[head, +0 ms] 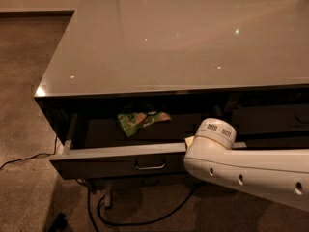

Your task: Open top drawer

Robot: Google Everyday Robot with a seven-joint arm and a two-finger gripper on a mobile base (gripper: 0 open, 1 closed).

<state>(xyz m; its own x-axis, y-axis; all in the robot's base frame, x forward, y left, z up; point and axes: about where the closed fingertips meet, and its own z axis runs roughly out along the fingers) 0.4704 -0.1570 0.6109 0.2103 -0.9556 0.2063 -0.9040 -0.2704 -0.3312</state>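
The top drawer (111,164) stands pulled out from under the glossy tabletop. Its dark front carries a small metal bar handle (150,166), and its grey sides and floor show. A green snack bag (136,121) lies inside near the back. My white arm (241,166) reaches in from the right, and its round wrist (216,132) sits at the drawer's front rim, right of the handle. My gripper (189,140) is mostly hidden behind the wrist, at the drawer's top edge.
The cabinet has a wide glossy top (183,37). Another dark drawer front (275,115) sits to the right. Black cables (145,219) trail on the carpet under the cabinet, and one cable (24,158) runs off to the left.
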